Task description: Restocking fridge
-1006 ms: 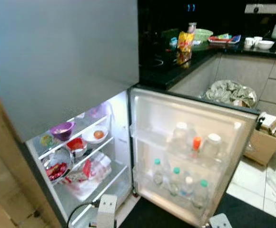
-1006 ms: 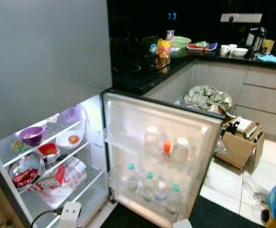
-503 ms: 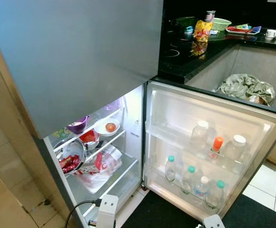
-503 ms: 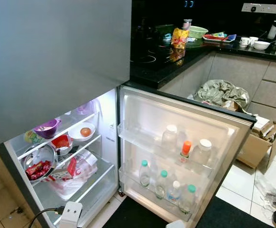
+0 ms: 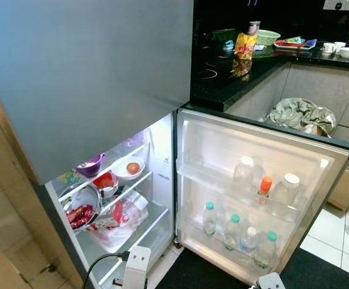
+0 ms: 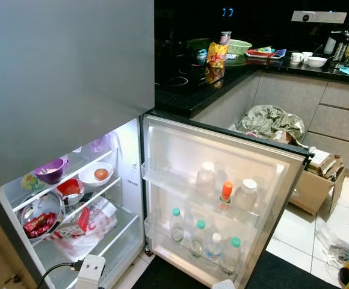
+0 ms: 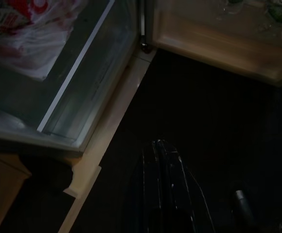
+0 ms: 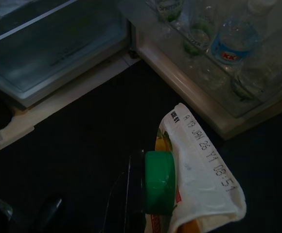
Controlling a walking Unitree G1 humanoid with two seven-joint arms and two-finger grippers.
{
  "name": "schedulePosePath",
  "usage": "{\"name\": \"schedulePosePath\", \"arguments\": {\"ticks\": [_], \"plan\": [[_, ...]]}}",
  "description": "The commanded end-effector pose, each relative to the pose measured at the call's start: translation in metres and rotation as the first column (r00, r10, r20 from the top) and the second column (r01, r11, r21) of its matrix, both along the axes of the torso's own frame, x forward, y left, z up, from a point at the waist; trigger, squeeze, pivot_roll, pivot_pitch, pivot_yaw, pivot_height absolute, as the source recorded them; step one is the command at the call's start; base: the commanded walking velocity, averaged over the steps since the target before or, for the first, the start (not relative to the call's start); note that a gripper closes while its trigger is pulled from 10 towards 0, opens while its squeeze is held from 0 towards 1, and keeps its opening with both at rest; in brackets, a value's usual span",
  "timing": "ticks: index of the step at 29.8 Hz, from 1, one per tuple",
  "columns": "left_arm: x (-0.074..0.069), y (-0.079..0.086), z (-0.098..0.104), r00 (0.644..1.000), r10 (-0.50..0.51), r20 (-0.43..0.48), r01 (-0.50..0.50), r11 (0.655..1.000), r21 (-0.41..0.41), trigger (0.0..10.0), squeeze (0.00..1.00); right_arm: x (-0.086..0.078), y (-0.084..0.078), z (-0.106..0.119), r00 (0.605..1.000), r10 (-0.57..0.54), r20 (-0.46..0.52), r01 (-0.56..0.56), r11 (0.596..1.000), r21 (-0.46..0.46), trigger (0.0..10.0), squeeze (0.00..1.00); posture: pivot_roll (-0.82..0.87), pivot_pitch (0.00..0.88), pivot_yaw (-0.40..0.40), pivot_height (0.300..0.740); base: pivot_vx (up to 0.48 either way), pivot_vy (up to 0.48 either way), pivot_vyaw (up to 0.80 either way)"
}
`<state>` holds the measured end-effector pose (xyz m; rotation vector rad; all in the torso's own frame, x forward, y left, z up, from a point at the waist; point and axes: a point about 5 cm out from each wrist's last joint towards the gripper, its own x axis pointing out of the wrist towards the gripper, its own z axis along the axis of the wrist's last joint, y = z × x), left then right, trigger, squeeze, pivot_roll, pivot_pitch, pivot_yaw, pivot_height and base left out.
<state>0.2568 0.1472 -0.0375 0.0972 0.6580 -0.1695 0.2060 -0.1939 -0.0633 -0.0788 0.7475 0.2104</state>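
The fridge's lower door (image 5: 265,162) stands wide open. Its door racks hold water bottles (image 5: 237,232) and an orange-capped bottle (image 5: 265,185). On the inner shelves sit a purple bowl (image 5: 91,166), a white bowl with an orange fruit (image 5: 128,168), a metal bowl of red packets (image 5: 81,208) and a plastic bag (image 5: 119,218). My right gripper (image 8: 148,194) is shut on a carton (image 8: 202,170) with a green cap (image 8: 158,187), low over the dark mat (image 8: 82,145) by the door's bottom rack. My left gripper (image 7: 163,148) hangs shut over the mat near the fridge's bottom corner.
A black counter (image 5: 222,84) behind the door carries a yellow snack bag (image 5: 243,48) and a green bowl (image 5: 266,37). A crumpled grey bag (image 5: 298,114) and a cardboard box (image 6: 316,180) lie to the right on the tiled floor.
The whole picture has shifted, so the camera moved. The fridge, its contents and the door stand as before.
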Motion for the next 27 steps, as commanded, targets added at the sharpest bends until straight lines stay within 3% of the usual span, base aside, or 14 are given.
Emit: {"name": "schedulePosePath", "arguments": {"ticks": [1, 7, 24, 27], "plan": [[-0.002, 0.0, -0.002, 1.0, -0.001, -0.009, 0.001, 1.0, -0.002, 10.0, 0.0, -0.002, -0.002, -0.001, 1.0, -0.024, -0.003, 0.024, 1.0, 0.01, 10.0, 0.0, -0.07, 0.024, 0.013, 0.74, 0.33, 0.0, 0.0], [-0.001, -0.001, -0.001, 1.0, -0.011, -0.008, 0.011, 1.0, -0.002, 10.0, 0.0, -0.003, -0.002, -0.001, 0.999, -0.048, -0.007, 0.048, 0.998, 0.029, 10.0, 0.0, -0.07, 0.021, 0.019, 0.74, 0.334, 0.0, -0.26], [0.0, -0.002, 0.0, 0.999, -0.031, -0.012, 0.031, 1.0, 0.001, 10.0, 0.0, -0.012, -0.004, -0.006, 0.997, -0.072, -0.026, 0.073, 0.997, 0.037, 10.0, 0.0, -0.08, 0.024, 0.034, 0.74, 0.325, 0.0, -0.79], [-0.001, -0.004, -0.001, 0.999, -0.036, -0.015, 0.036, 0.999, -0.005, 10.0, 0.0, -0.012, -0.004, -0.006, 0.997, -0.076, -0.024, 0.077, 0.996, 0.04, 10.0, 0.0, -0.08, 0.026, 0.034, 0.74, 0.189, 0.0, -0.23]]}}
